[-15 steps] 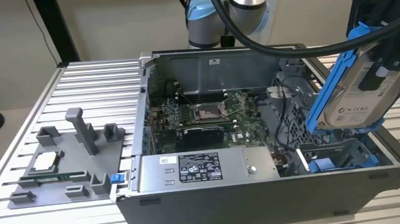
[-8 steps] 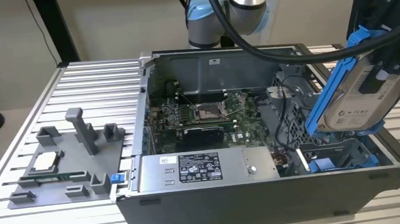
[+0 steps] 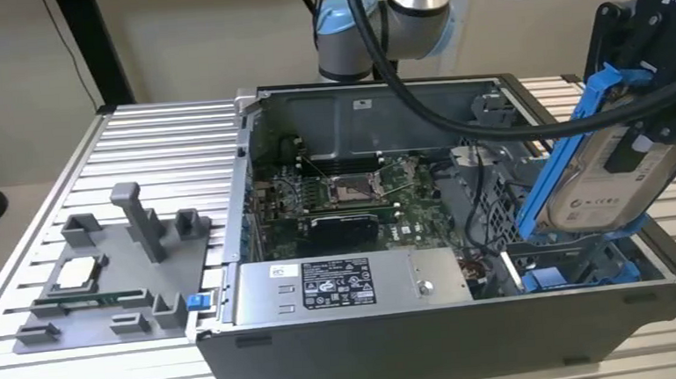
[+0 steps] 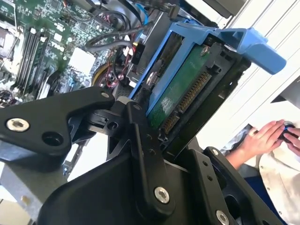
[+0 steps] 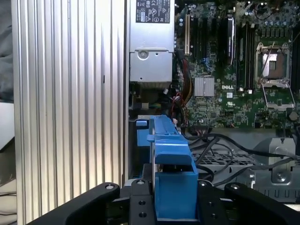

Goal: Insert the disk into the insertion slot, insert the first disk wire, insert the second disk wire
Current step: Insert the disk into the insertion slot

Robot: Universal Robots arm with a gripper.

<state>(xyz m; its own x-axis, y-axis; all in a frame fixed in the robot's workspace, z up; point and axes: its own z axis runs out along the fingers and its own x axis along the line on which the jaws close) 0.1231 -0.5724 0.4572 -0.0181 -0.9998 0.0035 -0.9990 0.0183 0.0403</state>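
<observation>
The gripper (image 3: 646, 131) pinches the disk (image 3: 583, 170), held upright above the insertion slot (image 3: 569, 276) at the case's (image 3: 442, 350) corner. The second wrist view shows the disk's green board (image 4: 180, 93). The exterior view shows its label (image 3: 603, 198).

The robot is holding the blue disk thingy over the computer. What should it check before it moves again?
1. Gripper shut on the disk: ok.
2. Disk lined up with the insertion slot: cannot tell, it hangs upright above it.
3. Insertion slot free inside: cannot tell, the disk hides part of it.
4. Black cables away from the slot: cannot tell.
5. Person's hand away from the computer case: ok.
</observation>
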